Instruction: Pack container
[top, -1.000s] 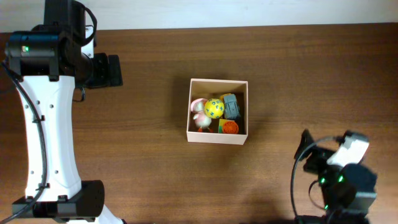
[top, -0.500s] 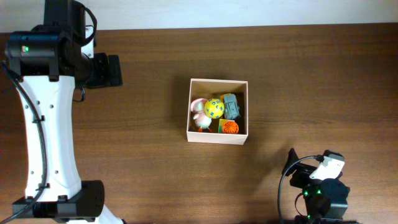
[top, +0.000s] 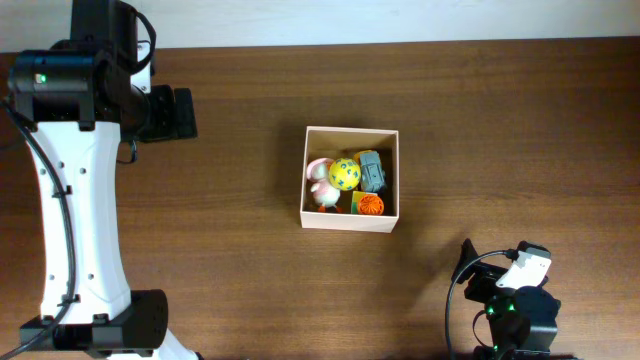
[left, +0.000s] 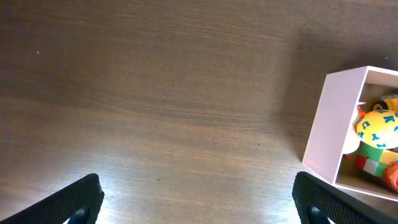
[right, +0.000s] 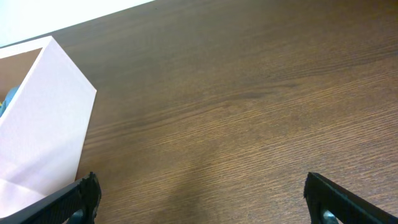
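The container (top: 349, 224), a square white-walled cardboard box, sits mid-table. It holds a yellow ball (top: 344, 173), a pink toy (top: 320, 184), a grey toy (top: 372, 170) and an orange toy (top: 370, 205). My left gripper (left: 198, 202) is open and empty over bare wood, left of the container (left: 329, 130), where the yellow ball (left: 378, 129) shows. In the overhead view the left arm (top: 165, 112) is at the far left. My right gripper (right: 205, 202) is open and empty over bare wood, right of the container (right: 43, 124). The right arm (top: 510, 295) is at the front right.
The dark wooden table (top: 250, 270) runs to a white strip along the far edge (top: 400, 20). The left arm's white column and base (top: 80, 250) stand along the left side.
The right arm drew back toward the front edge and left between the earliest frame and half a second ago. It has been still since. The left arm and box have not moved.
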